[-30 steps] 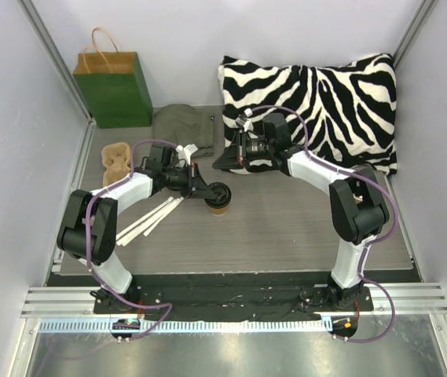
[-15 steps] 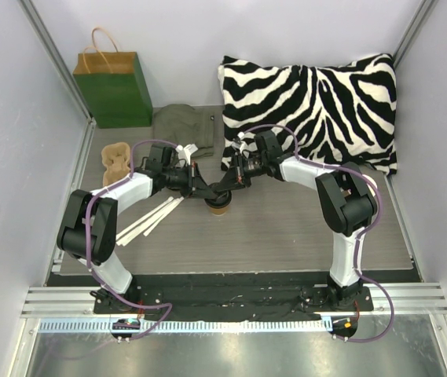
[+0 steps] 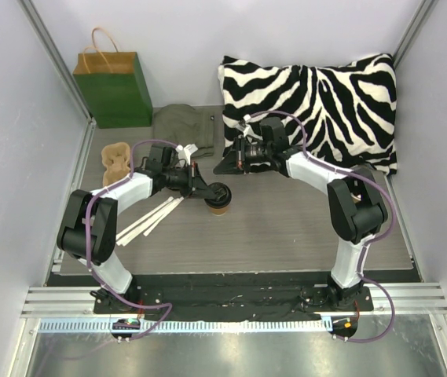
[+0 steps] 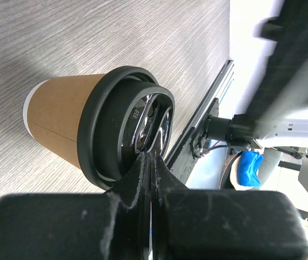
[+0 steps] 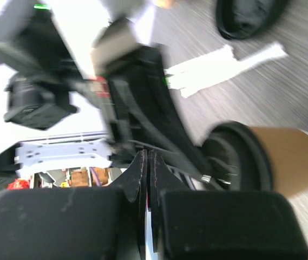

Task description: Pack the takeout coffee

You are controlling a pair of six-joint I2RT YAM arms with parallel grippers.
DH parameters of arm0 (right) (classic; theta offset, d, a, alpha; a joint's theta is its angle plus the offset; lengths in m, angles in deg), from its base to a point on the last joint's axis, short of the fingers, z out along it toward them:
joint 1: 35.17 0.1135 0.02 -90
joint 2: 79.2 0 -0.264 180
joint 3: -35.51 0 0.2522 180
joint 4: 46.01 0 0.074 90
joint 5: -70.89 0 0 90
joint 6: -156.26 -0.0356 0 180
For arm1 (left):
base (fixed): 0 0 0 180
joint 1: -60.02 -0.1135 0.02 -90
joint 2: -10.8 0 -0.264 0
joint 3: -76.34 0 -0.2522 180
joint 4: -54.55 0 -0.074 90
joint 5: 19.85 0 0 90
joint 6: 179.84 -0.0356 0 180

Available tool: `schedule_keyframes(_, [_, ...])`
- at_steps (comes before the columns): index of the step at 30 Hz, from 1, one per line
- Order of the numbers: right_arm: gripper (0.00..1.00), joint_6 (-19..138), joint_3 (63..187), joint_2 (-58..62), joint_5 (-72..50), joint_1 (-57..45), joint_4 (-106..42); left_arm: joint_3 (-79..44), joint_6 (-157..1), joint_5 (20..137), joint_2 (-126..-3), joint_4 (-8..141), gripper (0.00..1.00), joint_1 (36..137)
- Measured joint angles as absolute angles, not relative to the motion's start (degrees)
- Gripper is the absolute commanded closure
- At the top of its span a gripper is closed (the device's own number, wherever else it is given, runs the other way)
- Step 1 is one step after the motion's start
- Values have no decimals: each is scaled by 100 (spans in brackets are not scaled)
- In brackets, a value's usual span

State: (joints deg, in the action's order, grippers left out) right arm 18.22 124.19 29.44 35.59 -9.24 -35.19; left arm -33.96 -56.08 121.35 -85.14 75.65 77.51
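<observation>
The takeout coffee, a small tan cup with a black lid, stands upright on the grey table. My left gripper is shut, and its fingertips rest against the top of the lid. In the left wrist view the lid fills the middle and the tan cup wall is to its left, with my shut left gripper touching the lid. My right gripper is shut and empty, a short way behind the cup. The right wrist view is blurred and shows the cup to the right of my right gripper.
A green paper bag stands at the back left. A tan pulp cup tray lies by the left wall. An olive cloth and a zebra pillow lie at the back. White strips lie left of the cup.
My right gripper came down to the cup lid half a second ago and has now pulled back toward the pillow. My left gripper and the cup have stayed in place.
</observation>
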Motion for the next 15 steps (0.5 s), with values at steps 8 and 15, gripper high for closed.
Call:
schedule_keyframes(8, [98, 1691, 12204, 2901, 3564, -887, -4041, -3396, -5606, 12135, -8514, 7565, 100, 7751])
schedule_keyframes(15, [98, 1997, 11935, 3519, 4003, -941, -3816, -3396, -5606, 12137, -8525, 7545, 100, 7751])
